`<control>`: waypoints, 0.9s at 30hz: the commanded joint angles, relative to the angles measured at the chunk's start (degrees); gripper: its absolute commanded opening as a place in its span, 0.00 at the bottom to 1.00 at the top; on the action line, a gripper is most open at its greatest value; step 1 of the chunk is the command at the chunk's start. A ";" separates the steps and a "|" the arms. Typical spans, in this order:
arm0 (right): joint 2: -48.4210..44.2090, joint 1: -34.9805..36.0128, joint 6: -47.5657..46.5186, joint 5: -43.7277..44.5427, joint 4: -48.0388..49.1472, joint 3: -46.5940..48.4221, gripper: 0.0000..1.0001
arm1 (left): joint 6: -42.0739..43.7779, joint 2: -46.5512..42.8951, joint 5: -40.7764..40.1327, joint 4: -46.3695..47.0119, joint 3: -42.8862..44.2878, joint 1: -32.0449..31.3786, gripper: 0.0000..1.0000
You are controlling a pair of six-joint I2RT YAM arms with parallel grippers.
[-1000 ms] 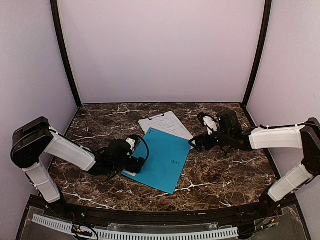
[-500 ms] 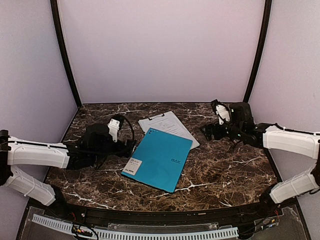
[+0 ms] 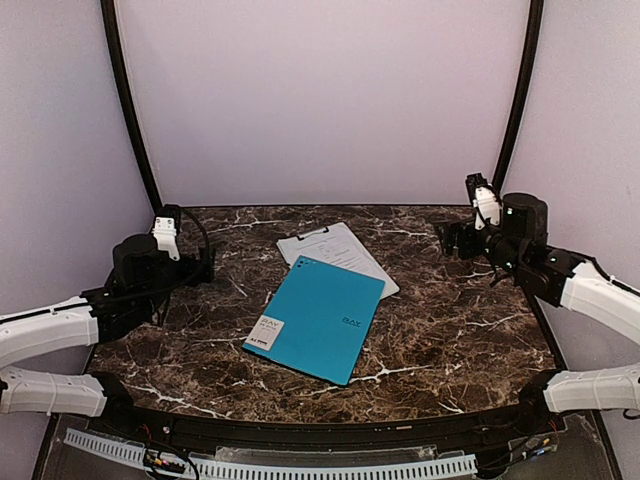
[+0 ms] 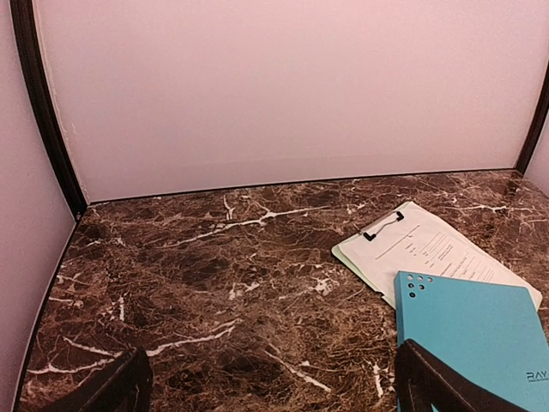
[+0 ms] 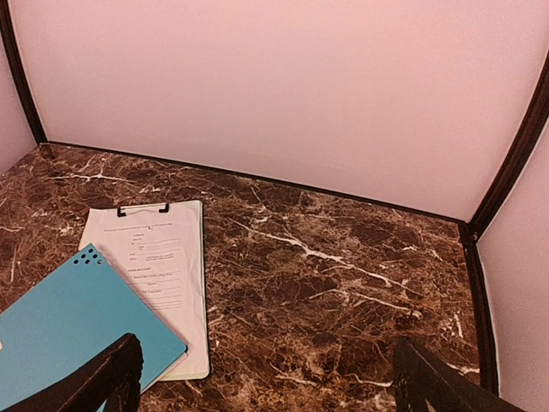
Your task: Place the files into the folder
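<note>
The teal-blue folder (image 3: 320, 318) lies closed and flat at the table's middle, its white label (image 3: 266, 333) at the near left corner. It also shows in the left wrist view (image 4: 480, 335) and the right wrist view (image 5: 69, 326). No loose files are in view. My left gripper (image 3: 205, 266) is open and empty, raised over the table's left side, well clear of the folder. Its fingers (image 4: 429, 384) stand wide apart. My right gripper (image 3: 447, 240) is open and empty, raised at the far right. Its fingers (image 5: 111, 378) are wide apart too.
A pale green clipboard (image 3: 335, 250) holding one printed sheet lies behind the folder, partly under its far corner; it shows in the left wrist view (image 4: 429, 253) and the right wrist view (image 5: 163, 266). Walls enclose the dark marble table (image 3: 450, 340) on three sides.
Both arms have drawn back from the folder and risen, the left to the left side, the right to the far right. The folder and clipboard have stayed put.
</note>
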 commanded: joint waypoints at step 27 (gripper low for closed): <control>1.74 -0.23 -2.04 -0.52 6.29 -3.40 0.99 | 6.76 -1.98 -2.88 5.04 -3.99 0.68 0.99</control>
